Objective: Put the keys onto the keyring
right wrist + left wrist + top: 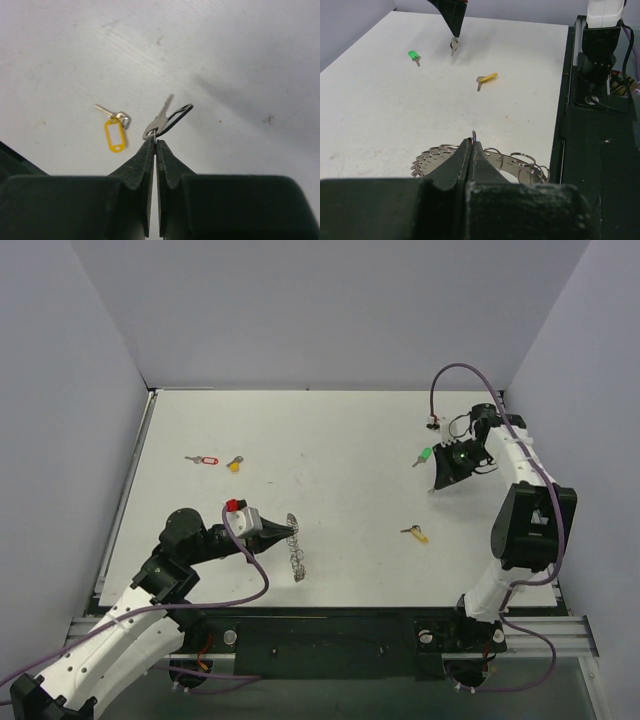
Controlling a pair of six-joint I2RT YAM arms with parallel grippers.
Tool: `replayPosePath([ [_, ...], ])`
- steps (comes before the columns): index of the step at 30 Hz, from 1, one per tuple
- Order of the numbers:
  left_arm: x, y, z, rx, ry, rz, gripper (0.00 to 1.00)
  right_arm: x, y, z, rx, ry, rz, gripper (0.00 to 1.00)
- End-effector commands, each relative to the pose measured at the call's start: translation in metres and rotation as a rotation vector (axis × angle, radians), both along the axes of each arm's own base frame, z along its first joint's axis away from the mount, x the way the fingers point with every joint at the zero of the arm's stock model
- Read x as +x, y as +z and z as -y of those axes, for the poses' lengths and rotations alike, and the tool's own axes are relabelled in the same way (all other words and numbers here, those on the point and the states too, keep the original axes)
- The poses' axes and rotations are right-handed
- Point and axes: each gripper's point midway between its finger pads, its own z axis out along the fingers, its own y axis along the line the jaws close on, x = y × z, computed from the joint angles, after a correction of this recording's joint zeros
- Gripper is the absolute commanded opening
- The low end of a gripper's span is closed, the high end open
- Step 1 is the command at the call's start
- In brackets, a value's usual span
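Note:
My left gripper [281, 533] [472, 143] is shut on one small loop of the keyring [297, 546] [522, 167], a broad silvery ring with many small loops that hangs edge-on well above the near middle of the table. Far right, my right gripper [438, 484] [155, 142] is shut on the little ring of a black-tagged key [169, 119] [454, 46], which dangles from its tips just over the table. A green key [424, 456] [413, 55] lies beside it. Nearer lies a yellow key [415, 533] [115, 133] [487, 78].
A red-tagged key [204, 460] and an orange-yellow key [234, 464] lie at the far left of the white table [340, 440]. Grey walls close in the left, back and right sides. A black rail [600, 150] with the arm bases runs along the near edge.

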Motion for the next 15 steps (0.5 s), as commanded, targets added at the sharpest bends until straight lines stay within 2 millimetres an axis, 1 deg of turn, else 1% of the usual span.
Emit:
replayPosePath([
  [1,-0.002,0.032,0.009,-0.077,-0.059,0.076,0.00,-0.042,0.062,-0.051,0.162,0.303,0.149,0.00],
  [2,-0.004,0.043,0.011,-0.098,-0.075,0.090,0.00,-0.047,0.076,-0.054,0.151,0.373,0.205,0.00],
  [3,-0.003,0.045,0.013,-0.100,-0.081,0.089,0.00,-0.057,0.087,-0.065,0.155,0.426,0.217,0.00],
  [4,-0.004,0.057,0.015,-0.116,-0.092,0.111,0.00,-0.062,0.098,-0.069,0.147,0.493,0.257,0.00],
  [5,-0.003,0.059,0.018,-0.119,-0.102,0.111,0.00,-0.075,0.112,-0.077,0.170,0.544,0.248,0.00],
  [6,-0.003,0.070,0.019,-0.137,-0.110,0.132,0.00,-0.080,0.121,-0.080,0.174,0.618,0.284,0.00],
  [7,-0.003,0.071,0.024,-0.141,-0.124,0.133,0.00,-0.095,0.137,-0.089,0.218,0.664,0.276,0.00],
  [8,-0.001,0.076,0.028,-0.147,-0.128,0.135,0.00,-0.098,0.149,-0.094,0.233,0.763,0.343,0.00],
  [9,-0.004,0.082,0.031,-0.161,-0.140,0.151,0.00,-0.119,0.156,-0.100,0.298,0.806,0.310,0.00],
  [10,-0.002,0.084,0.036,-0.163,-0.142,0.149,0.00,-0.127,0.165,-0.104,0.316,0.922,0.375,0.00],
  [11,-0.005,0.086,0.040,-0.165,-0.153,0.162,0.00,-0.139,0.171,-0.110,0.361,1.006,0.414,0.00],
  [12,-0.001,0.087,0.045,-0.160,-0.145,0.158,0.00,-0.147,0.174,-0.114,0.383,1.059,0.433,0.00],
  [13,-0.007,0.086,0.052,-0.150,-0.168,0.166,0.00,-0.155,0.178,-0.118,0.415,1.088,0.455,0.00],
  [14,-0.003,0.087,0.056,-0.146,-0.149,0.165,0.00,-0.162,0.179,-0.123,0.424,1.123,0.467,0.00],
  [15,-0.010,0.085,0.063,-0.141,-0.169,0.171,0.00,-0.166,0.179,-0.126,0.430,1.152,0.484,0.00],
])
